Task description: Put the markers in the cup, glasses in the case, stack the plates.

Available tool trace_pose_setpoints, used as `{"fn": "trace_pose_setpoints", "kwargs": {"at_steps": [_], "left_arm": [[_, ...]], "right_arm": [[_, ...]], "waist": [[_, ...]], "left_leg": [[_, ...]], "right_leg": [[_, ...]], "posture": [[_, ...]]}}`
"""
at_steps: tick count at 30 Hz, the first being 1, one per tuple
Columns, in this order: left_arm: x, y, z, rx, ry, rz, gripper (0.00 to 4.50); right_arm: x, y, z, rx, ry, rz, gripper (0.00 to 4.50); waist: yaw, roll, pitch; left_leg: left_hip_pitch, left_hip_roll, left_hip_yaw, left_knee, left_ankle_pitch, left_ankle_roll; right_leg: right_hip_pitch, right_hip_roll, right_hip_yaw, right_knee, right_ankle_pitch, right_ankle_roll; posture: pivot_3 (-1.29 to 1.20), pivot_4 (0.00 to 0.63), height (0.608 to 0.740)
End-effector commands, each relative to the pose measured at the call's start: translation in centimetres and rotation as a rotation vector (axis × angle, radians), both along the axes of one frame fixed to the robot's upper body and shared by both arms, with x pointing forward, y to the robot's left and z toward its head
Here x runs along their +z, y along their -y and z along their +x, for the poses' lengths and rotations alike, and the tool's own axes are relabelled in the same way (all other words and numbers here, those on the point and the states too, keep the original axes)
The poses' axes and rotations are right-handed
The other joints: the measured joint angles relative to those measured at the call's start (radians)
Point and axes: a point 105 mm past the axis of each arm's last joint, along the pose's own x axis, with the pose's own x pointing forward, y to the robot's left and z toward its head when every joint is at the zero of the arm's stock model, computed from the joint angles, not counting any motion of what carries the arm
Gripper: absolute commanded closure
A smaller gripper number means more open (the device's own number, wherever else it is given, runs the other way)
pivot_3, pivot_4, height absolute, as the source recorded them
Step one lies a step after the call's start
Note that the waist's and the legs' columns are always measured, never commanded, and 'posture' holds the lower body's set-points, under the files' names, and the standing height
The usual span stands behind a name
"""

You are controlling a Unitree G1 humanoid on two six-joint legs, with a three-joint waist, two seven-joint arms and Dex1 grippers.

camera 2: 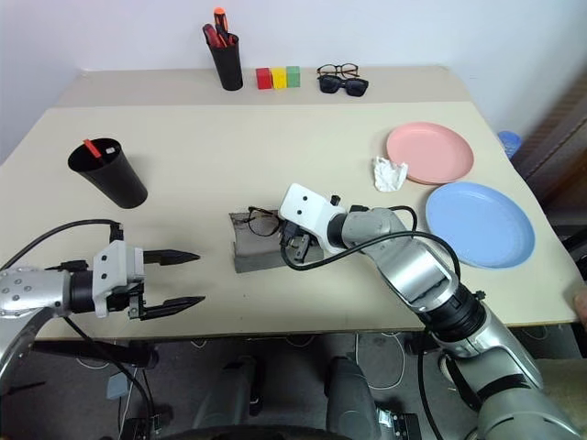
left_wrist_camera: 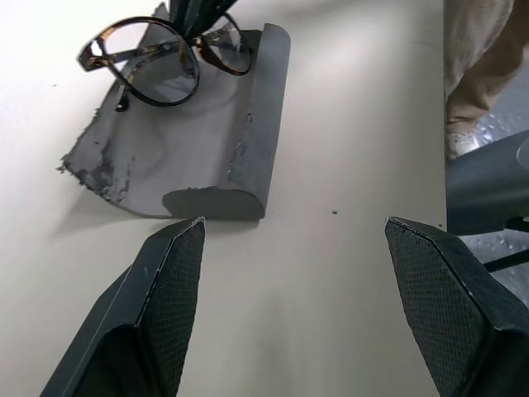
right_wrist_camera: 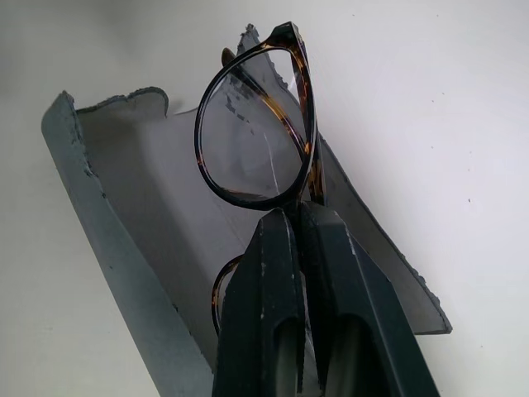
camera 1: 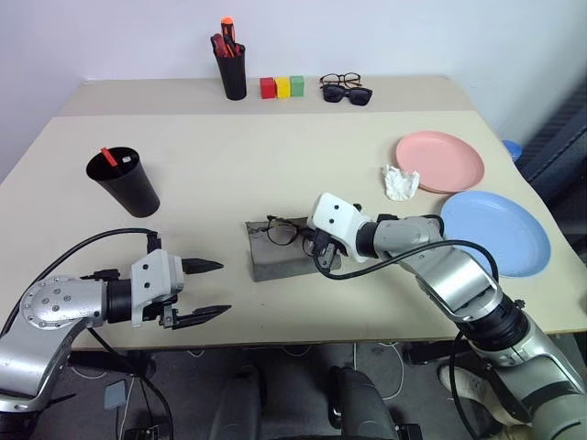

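Gripping glasses (right_wrist_camera: 256,141) over open case (left_wrist_camera: 207,149), right end effector (right_wrist_camera: 299,223), left end effector (camera 1: 213,290) open, marker (camera 1: 109,157) in cup (camera 1: 128,188)

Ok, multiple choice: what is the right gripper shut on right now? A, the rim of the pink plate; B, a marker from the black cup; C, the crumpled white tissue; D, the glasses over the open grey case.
D: the right gripper is pinched on the frame of the glasses, holding them over the open case; the tissue, pink plate and cup sit apart from it.
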Motion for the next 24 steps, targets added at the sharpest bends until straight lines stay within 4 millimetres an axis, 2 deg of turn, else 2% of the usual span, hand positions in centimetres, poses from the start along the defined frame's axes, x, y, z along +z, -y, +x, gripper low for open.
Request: {"fn": "trace_pose_setpoints", "kwargs": {"at_steps": [1, 5, 6, 8, 12, 14, 16, 19, 24], "left_arm": [[1.1, -0.1, 0.1, -0.006, 0.045, 0.004, 0.97], [1.2, -0.3, 0.9, 0.01, 0.063, -0.005, 0.97], [1.3, -0.4, 1.3, 0.02, 0.07, -0.008, 0.97], [1.8, -0.6, 2.6, 0.069, 0.11, -0.027, 0.97], [2.9, -1.0, 6.6, 0.195, 0.154, -0.071, 0.97], [3.4, -0.7, 9.0, 0.256, 0.177, -0.093, 0.97], [4.0, 0.2, 11.3, 0.279, 0.202, -0.111, 0.97], [3.8, 2.0, 14.6, 0.285, 0.192, -0.093, 1.86], [3.4, 4.8, 18.9, 0.282, 0.188, -0.023, 4.4]], "right_arm": [[0.8, -0.2, -0.5, 0.015, 0.035, 0.005, 3.54], [1.0, 0.1, -0.6, -0.01, 0.032, 0.013, 1.6], [1.1, 0.2, -0.6, -0.02, 0.031, 0.019, 1.0], [1.8, 0.6, -0.6, -0.054, 0.02, 0.063, 0.03], [3.7, 1.9, -1.1, -0.106, -0.007, 0.186, 0.03], [4.5, 3.3, -1.5, -0.144, 0.031, 0.235, 0.03], [4.7, 5.6, -2.1, -0.199, 0.087, 0.226, 0.03], [3.4, 9.7, -3.5, -0.305, 0.101, 0.175, 0.0], [0.9, 14.6, -7.3, -0.381, 0.068, 0.139, 0.0]], "waist": [[0.001, 0.0, 0.0], [0.0, 0.0, 0.0], [0.001, 0.0, 0.0], [0.002, 0.0, 0.0], [0.007, -0.001, 0.0], [0.021, -0.001, 0.0], [0.03, -0.002, -0.001], [0.049, -0.005, -0.001], [0.054, -0.007, -0.001]], "left_leg": [[0.0, 0.0, 0.0, 0.0, 0.0, 0.0], [0.0, 0.0, 0.0, 0.0, 0.0, 0.0], [0.0, 0.0, 0.0, 0.0, 0.0, 0.0], [0.0, 0.0, 0.0, 0.0, 0.0, 0.0], [0.0, 0.0, 0.0, 0.0, 0.0, 0.0], [0.0, 0.0, 0.0, 0.001, 0.0, 0.0], [0.0, 0.0, 0.0, 0.001, 0.0, 0.0], [0.0, -0.001, 0.001, 0.001, 0.0, 0.0], [0.0, -0.001, 0.002, 0.001, 0.0, 0.0]], "right_leg": [[0.0, 0.0, 0.0, 0.0, 0.0, 0.0], [0.0, 0.0, 0.0, 0.0, 0.0, 0.0], [0.0, 0.0, 0.0, 0.0, 0.0, 0.0], [0.0, 0.0, 0.0, 0.0, 0.0, 0.0], [0.001, 0.0, 0.0, 0.0, 0.0, 0.0], [0.001, 0.0, 0.0, 0.0, 0.001, 0.0], [0.002, 0.001, 0.0, 0.0, 0.001, 0.001], [0.003, 0.0, 0.0, 0.0, 0.001, 0.004], [0.004, 0.0, 0.0, -0.001, 0.001, 0.004]], "posture": [[0.0, 0.15, 0.74], [0.0, 0.15, 0.74], [0.0, 0.15, 0.74], [0.0, 0.15, 0.74], [0.0, 0.15, 0.74], [0.0, 0.15, 0.74], [0.0, 0.15, 0.74], [0.0, 0.15, 0.74], [0.0, 0.15, 0.74]]}}
